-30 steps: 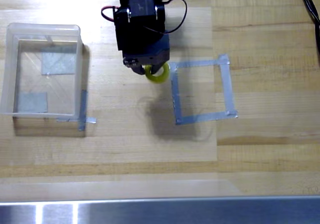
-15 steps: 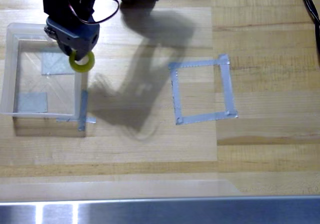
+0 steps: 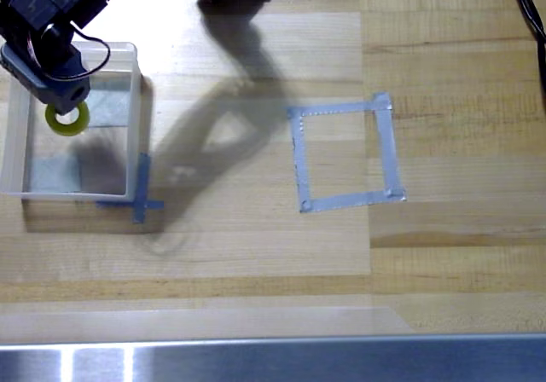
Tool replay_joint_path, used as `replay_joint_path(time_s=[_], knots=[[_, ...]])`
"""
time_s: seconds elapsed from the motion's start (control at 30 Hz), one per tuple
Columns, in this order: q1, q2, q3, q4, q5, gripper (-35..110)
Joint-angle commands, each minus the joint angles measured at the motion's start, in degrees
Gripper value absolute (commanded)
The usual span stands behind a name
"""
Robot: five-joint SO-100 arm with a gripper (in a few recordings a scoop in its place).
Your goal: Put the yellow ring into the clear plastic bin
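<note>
1. In the overhead view the black two-finger gripper (image 3: 61, 102) sits at the upper left of the frame, over the opening of the clear plastic bin (image 3: 134, 126), a square transparent box with frosted whitish walls.
2. The claw is pinching the small bright yellow doughnut-shaped ring (image 3: 67, 118) by its upper edge. Most of the ring hangs out below the fingertips, its centre hole facing the camera.
3. The yellow ring lies inside the bin's outline, in the upper left part of the box, clear of the right wall. Its height above the base cannot be read from straight above.
4. Grey tape patches (image 3: 53, 175) show through the base at the lower left of the bin, and a dark shadow falls beside them.
5. The step in hand, as I judge it, is the release. The ring is already over the opening, so no more sideways travel is needed.
6. To do it well, hold the wrist steady and spread the fingers cleanly so that the ring drops flat instead of rolling.
7. Lowering a little first would reduce bounce, but keep the fingers off the near-left wall.
8. The flat grey tape square outline (image 3: 300, 160) at centre right of the wooden table (image 3: 444, 254) plays no part in this step.
</note>
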Motion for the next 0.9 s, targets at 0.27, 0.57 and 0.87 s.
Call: replay_joint_path(time_s=[0.27,0.57,0.87], knots=[[0.00,-9.58,-5.45,-0.62,0.44,0],[0.62,-10.46,-4.75,-11.69,-0.09,0],[0.62,-12.66,-1.41,-13.89,-0.18,0]])
